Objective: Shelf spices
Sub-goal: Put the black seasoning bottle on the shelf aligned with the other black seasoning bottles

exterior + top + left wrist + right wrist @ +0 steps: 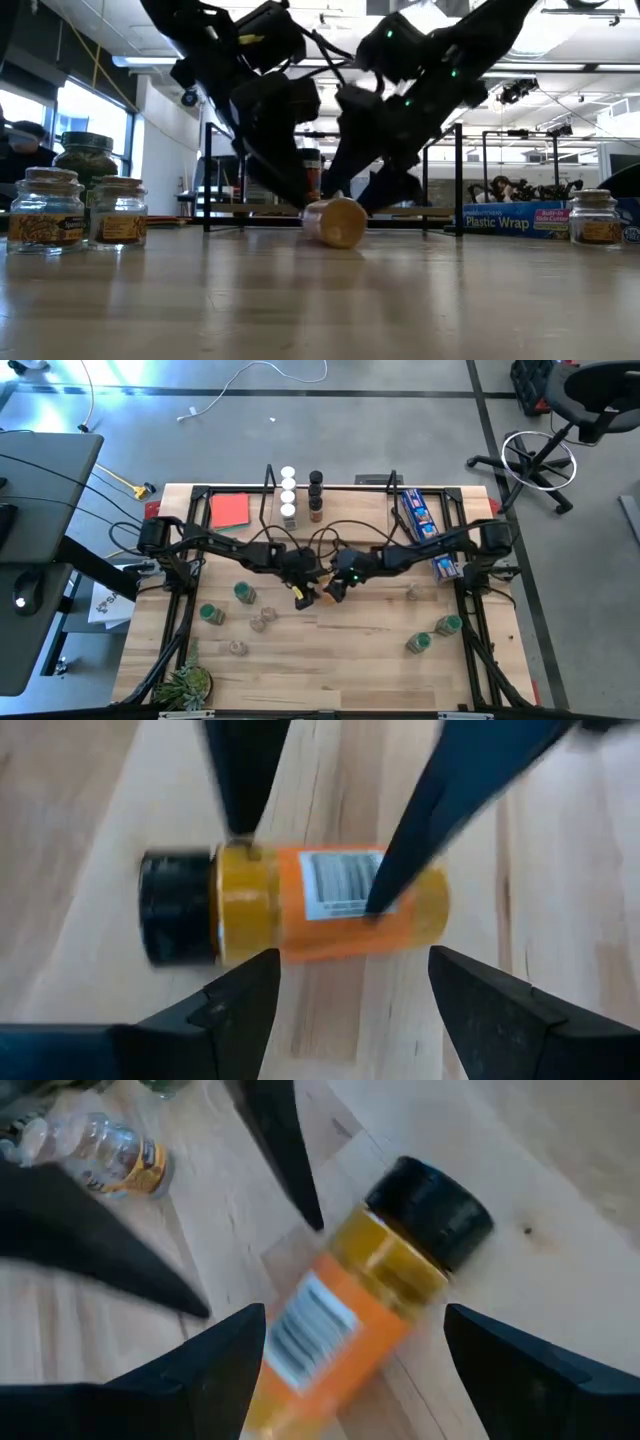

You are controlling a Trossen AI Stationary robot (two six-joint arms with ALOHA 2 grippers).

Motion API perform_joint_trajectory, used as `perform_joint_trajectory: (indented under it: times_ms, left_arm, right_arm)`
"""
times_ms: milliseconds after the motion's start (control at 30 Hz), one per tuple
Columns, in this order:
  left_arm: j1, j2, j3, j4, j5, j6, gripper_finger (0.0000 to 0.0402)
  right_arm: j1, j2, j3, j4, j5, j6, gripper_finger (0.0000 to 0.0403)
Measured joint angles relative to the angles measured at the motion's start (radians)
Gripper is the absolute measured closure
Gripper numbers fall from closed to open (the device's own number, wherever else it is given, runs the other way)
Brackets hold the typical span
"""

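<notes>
Both hands, left point(300, 597) and right point(330, 592), open around one toppled orange jar point(303, 600), other jars point(245, 593) well apart.

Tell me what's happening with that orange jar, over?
Both grippers open, left and right either side of the jar. Jar lies on its side on the table, not gripped. Nothing in the way.

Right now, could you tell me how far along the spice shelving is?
Done: seven jars stand in two rows on the shelf. In hand: an orange jar with a black lid lies on its side mid-table, with the left gripper and right gripper both open around it, neither gripping. Left: that jar plus about seven jars scattered on the table.
</notes>
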Motion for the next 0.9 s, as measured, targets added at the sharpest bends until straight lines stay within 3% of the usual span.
perform_joint_trajectory:
  times_ms: [233,433,533,733,800,900]
  left_arm:
    - [-0.001,0.063,0.0,0.071,0.01,0.028,0.0152]
    - [-0.013,0.048,0.0,0.086,-0.004,0.063,0.0152]
    - [-0.03,-0.023,0.001,0.007,-0.054,0.056,0.0152]
    - [-0.127,-0.272,0.002,-0.241,-0.34,0.046,0.0152]
    - [-0.166,-0.352,0.003,-0.298,-0.408,0.041,0.0152]
    - [-0.222,-0.433,0.003,-0.323,-0.409,0.071,0.0152]
  right_arm:
    - [-0.006,0.072,0.0,0.04,-0.012,0.036,0.01]
    - [0.0,0.109,0.003,0.047,-0.014,-0.049,0.0119]
    - [0.016,0.099,0.002,0.044,0.034,-0.096,0.0163]
    - [0.047,0.078,-0.003,0.14,0.06,-0.258,0.0264]
    - [0.058,0.076,-0.003,0.242,0.026,-0.339,0.0267]
    - [0.077,0.076,-0.003,0.441,-0.084,-0.452,0.0267]
